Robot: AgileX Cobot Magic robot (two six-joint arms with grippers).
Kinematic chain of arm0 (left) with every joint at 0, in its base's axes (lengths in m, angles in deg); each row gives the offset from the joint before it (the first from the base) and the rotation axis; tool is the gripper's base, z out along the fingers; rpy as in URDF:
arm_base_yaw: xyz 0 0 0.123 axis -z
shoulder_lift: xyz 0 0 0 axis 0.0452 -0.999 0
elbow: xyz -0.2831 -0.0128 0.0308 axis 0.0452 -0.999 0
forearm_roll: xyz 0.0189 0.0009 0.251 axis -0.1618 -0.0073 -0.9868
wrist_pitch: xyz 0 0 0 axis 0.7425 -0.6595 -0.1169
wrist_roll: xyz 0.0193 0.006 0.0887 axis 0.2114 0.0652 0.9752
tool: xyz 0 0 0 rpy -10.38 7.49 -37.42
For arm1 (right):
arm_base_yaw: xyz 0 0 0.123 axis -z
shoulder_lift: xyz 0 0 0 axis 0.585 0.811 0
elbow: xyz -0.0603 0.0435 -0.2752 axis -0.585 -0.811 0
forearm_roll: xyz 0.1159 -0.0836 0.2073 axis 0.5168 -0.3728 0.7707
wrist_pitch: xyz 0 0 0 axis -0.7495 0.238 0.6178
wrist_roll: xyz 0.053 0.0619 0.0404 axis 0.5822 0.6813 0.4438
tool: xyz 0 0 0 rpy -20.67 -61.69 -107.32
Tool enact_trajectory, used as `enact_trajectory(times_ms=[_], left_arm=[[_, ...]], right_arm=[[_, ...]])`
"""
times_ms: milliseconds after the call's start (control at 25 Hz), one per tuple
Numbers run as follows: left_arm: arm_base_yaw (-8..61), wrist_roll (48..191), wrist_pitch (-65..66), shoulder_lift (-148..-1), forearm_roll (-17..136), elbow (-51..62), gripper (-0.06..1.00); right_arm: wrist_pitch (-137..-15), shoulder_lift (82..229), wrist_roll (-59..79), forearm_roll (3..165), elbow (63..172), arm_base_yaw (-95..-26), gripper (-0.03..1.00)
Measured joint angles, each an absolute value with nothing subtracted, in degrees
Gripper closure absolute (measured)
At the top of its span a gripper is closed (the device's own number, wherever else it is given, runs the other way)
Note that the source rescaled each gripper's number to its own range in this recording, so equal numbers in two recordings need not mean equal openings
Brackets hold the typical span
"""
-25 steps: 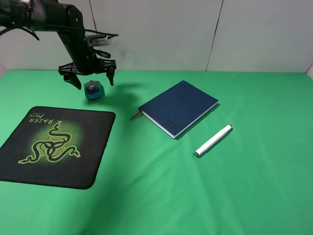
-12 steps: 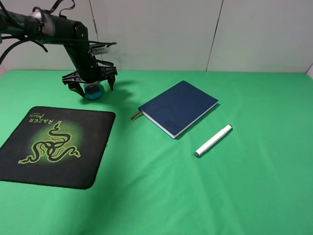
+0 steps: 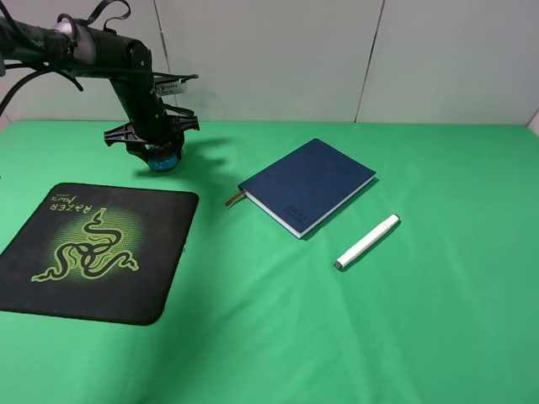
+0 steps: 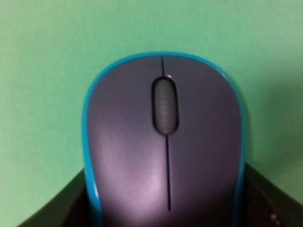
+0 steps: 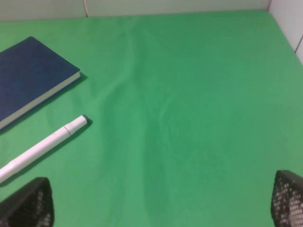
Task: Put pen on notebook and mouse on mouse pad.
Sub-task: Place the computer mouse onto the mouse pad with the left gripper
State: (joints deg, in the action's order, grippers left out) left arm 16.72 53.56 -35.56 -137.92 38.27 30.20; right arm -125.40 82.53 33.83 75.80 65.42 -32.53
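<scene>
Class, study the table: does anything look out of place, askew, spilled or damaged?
Nothing spilled or damaged. The mouse is off the mouse pad, and the pen lies on the cloth beside the notebook, not on it.

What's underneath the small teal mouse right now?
Green cloth shows around the small teal-blue, grey-topped mouse, which is not on the black square mouse pad. The spot beneath is covered by the mouse itself, and the left pincer hides its rear.

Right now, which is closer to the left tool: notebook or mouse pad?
The mouse pad, black with a green logo; the navy notebook lies farther from the left tool.
</scene>
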Motion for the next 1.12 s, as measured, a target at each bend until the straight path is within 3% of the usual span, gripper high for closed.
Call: enact_trajectory(times_ms=[320,640,1120], left_arm=[[16.8,58.6,-50.2,-134.5,40.5,36.1,0.93],[16.8,63.7,-59.1,-126.7,40.6,35.0,0.93],[16.8,65.1,-44.3,-106.5,40.6,-1.6,0.93]], right_arm=[[-125.4,82.5,33.8,75.8,65.4,-32.5,-0.03],[-125.4,82.5,33.8,75.8,65.4,-32.5,-0.03],[-125.4,82.5,33.8,75.8,65.4,-32.5,-0.03]])
